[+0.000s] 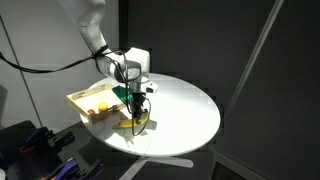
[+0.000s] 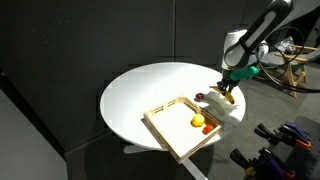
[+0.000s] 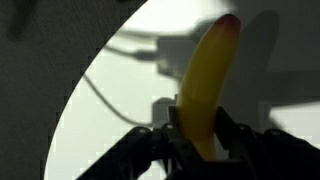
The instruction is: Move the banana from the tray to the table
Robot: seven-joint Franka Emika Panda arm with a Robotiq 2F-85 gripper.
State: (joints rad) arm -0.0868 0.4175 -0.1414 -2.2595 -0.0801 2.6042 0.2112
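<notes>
In an exterior view, the tray (image 1: 80, 101) sits at the left of the table (image 1: 190, 110). Just right of the tray's near corner the gripper (image 1: 137, 108) points straight down. Its jaws are clamped tight on the banana (image 1: 139, 120), which hangs below them over the white tabletop, clear of the tray. The arm (image 1: 95, 40) slants in from the upper left, its wrist bent so the hand stands vertical. In the wrist view the banana (image 3: 208, 80) rises from between the dark fingers (image 3: 235, 135) (its lower end is hidden there). Whether it touches the table cannot be told. A round orange-yellow item (image 2: 198, 121) lies in the tray, too small to name.
</notes>
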